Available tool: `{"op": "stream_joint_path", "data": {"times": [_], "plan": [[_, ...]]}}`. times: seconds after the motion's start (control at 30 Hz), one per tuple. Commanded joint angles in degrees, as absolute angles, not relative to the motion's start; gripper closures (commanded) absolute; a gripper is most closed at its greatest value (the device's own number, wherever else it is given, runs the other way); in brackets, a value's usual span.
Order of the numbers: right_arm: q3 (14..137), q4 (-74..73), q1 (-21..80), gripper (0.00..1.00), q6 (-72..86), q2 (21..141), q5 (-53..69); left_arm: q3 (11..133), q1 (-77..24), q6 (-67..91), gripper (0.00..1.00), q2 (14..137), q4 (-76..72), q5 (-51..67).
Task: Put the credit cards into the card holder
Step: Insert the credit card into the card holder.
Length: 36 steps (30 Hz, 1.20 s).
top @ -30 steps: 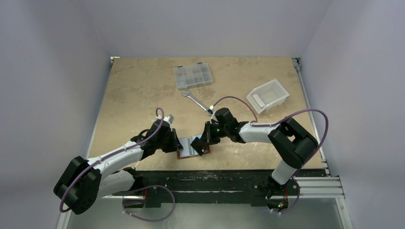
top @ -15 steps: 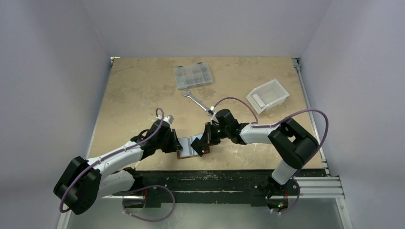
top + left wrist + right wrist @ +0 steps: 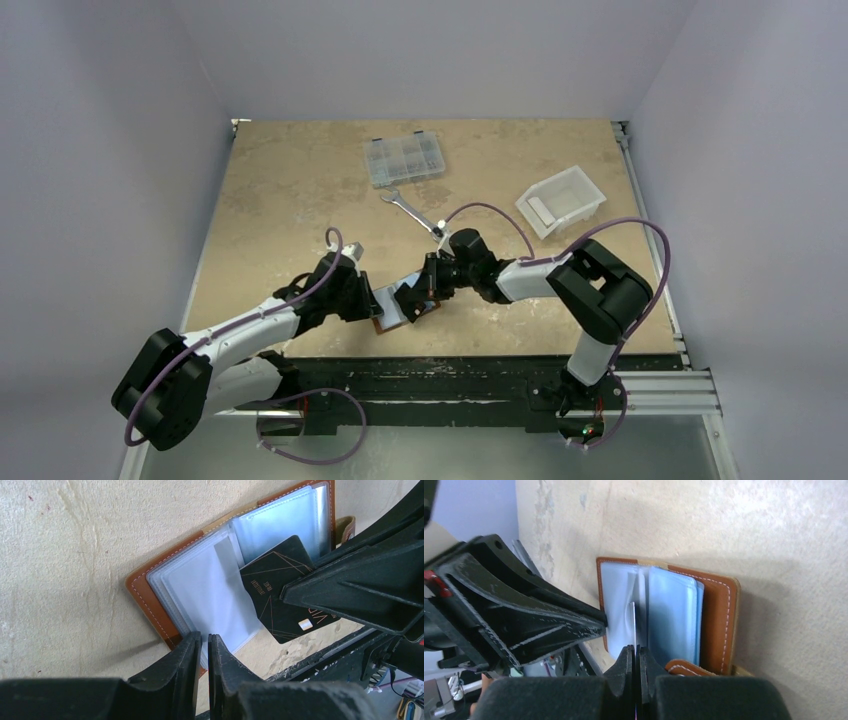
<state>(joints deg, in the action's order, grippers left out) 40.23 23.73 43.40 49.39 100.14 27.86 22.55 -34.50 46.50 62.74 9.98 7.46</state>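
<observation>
The right gripper (image 3: 634, 652) squeezes the black credit card (image 3: 280, 595); the left gripper (image 3: 201, 641), bottom middle, pinches the card holder (image 3: 142, 595). A tilted card could miss the pocket (image 3: 210, 597) and bend.

My right gripper (image 3: 634, 655) hides the 2 o'clock part of the dark card (image 3: 272, 587) in my left wrist view, and its print is too small to read. From my right wrist the card shows only edge-on. My left gripper (image 3: 204, 645) covers the card holder (image 3: 142, 592) at 6 o'clock. From above, both grippers hide parts of it.
</observation>
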Motion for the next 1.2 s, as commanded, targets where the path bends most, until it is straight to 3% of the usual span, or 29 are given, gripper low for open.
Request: {"op": "stream_joint_path", "data": {"times": [0.0,1.17], "plan": [[39.15,30.44,43.67,1.00,49.88,100.81,24.92,20.95,-34.19,46.79,0.84,62.16,10.31,7.03],[37.35,49.16,41.87,1.00,53.98,110.86,29.10,19.40,-34.19,46.42,0.86,61.13,10.63,6.27]]}}
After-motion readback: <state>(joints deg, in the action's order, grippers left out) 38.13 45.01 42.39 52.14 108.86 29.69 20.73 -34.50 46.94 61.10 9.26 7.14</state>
